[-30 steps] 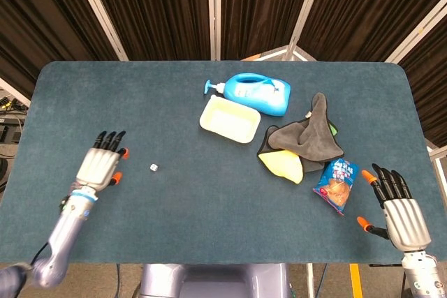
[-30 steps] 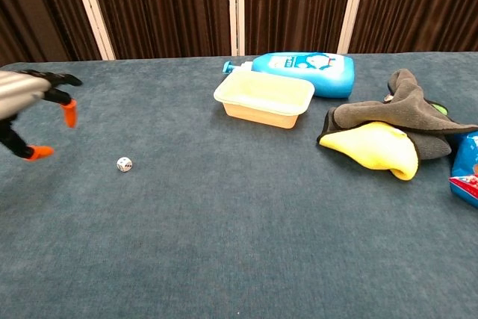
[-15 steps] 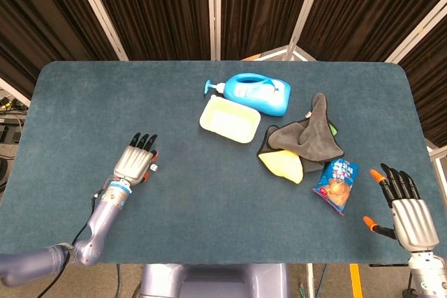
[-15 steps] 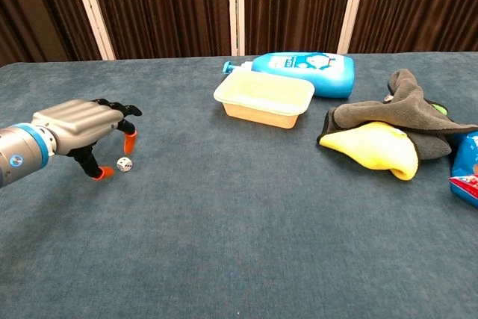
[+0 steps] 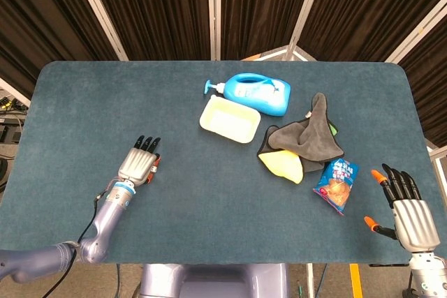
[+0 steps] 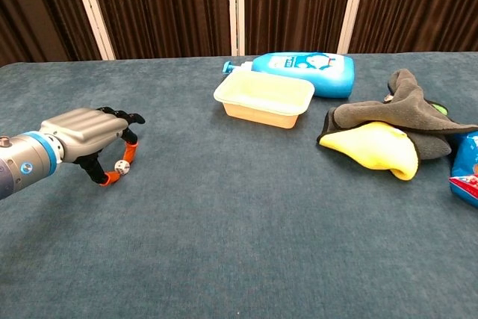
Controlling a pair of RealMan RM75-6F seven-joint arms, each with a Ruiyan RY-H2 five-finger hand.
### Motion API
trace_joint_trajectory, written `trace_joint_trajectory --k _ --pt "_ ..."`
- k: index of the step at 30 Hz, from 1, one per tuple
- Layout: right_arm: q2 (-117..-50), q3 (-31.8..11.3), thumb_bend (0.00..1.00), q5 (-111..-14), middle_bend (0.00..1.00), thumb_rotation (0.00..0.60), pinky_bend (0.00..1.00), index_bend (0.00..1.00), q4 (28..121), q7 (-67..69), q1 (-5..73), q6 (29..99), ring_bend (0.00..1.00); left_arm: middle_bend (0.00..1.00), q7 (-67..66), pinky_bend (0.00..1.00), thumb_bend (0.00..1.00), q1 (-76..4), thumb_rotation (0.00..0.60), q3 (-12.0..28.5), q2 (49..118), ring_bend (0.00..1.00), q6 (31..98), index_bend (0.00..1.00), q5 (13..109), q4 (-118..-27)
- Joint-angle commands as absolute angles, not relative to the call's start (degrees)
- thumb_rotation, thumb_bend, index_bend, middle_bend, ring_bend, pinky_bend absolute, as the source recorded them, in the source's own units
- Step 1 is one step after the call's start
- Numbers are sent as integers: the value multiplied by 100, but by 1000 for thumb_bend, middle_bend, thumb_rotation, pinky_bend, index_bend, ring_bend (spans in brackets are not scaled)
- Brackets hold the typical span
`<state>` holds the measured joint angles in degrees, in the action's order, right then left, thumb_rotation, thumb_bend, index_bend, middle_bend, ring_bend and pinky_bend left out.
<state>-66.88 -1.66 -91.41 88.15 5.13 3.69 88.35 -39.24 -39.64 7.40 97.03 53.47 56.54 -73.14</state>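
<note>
Left hand (image 6: 88, 140) over squat die (image 6: 119, 167).

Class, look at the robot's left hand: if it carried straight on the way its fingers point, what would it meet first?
Probably the small white die, right at the left hand fingertips; beyond it, bare blue table.

Our left hand (image 6: 88, 134) arches palm-down, fingertips (image 6: 112, 177) curled low; our right hand (image 5: 406, 213) lies flat with fingers spread apart.
</note>
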Motion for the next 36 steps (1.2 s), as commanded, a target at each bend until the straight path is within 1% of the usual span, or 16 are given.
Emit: trace_joint_trajectory --k 1,7,15,19,24,25,27,29,31,36 --pt "-6689 -173 61 -9137 0 600 0 152 8808 530 370 8836 0 0 -3784 0 560 -3936 600 729 9690 0 5429 568 5745 -7321" --pt "-6694 -165 61 -9162 0 600 0 152 8836 487 377 8826 0 0 -3461 0 571 -3863 600 752 9465 0 5732 583 6088 -7633" --pt "-6667 -151 61 -9245 0 600 0 151 8901 469 362 8893 0 0 -3256 0 571 -3875 600 884 9172 0 6105 582 6489 -8371" --pt "-6646 -149 61 -9271 0 600 0 151 8932 479 355 8923 0 0 -3387 0 570 -3942 600 950 9172 0 6248 571 6590 -8684" --pt "-6624 -139 61 -9281 0 600 0 151 8940 493 341 8936 0 0 -3589 0 561 -3980 600 975 9198 0 6373 521 6582 -8921" --pt "-6617 -140 61 -9274 0 600 0 151 8939 494 336 8940 0 0 -3627 0 551 -3986 600 975 9195 0 6386 494 6572 -8949" --pt "-6607 -142 61 -9259 0 600 0 151 8947 499 328 8943 0 0 -3732 0 483 -3996 600 968 9174 0 6392 395 6515 -9001" --pt "-6596 -144 61 -9249 0 600 0 151 8959 499 323 8942 0 0 -3892 0 362 -3996 600 961 9143 0 6414 229 6406 -9067" --pt "-6596 -145 61 -9250 0 600 0 151 8958 488 317 8952 0 0 -4046 0 318 -3988 600 956 9138 0 6497 154 6344 -9119" --pt "-6616 -134 61 -9257 0 600 0 151 8951 433 308 8948 0 0 -4027 0 310 -3922 600 925 9064 0 6592 139 6297 -9199"
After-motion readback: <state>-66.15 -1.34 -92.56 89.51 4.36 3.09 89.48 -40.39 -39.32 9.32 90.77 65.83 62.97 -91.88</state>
